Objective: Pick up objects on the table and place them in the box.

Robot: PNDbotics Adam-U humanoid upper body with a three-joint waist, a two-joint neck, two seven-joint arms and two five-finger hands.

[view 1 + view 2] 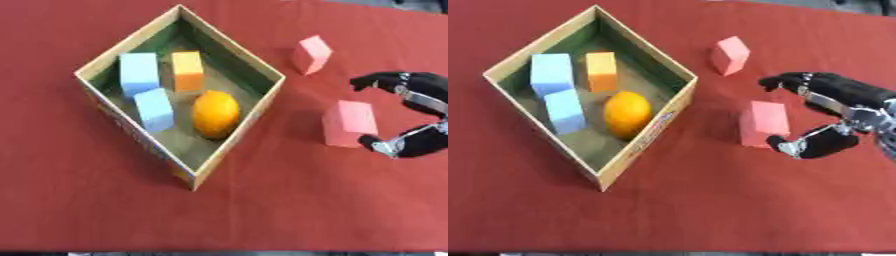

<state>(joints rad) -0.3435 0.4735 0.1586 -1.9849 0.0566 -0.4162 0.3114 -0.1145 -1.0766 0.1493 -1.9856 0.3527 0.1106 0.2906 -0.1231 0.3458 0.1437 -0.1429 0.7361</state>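
Note:
An open cardboard box (671,102) sits turned like a diamond on the red table. Inside lie two light blue blocks (551,72) (563,111), an orange block (601,71) and an orange fruit (626,113). Two pink blocks stand outside it: a small one (730,54) farther back and a larger one (763,123) nearer. My right hand (842,107) comes in from the right edge, open, its fingers above and its thumb (802,145) below, just right of the larger pink block and apart from it. My left hand does not show.
The red tablecloth (710,200) stretches around the box and in front of it. The table's far edge runs along the top right, its near edge along the bottom.

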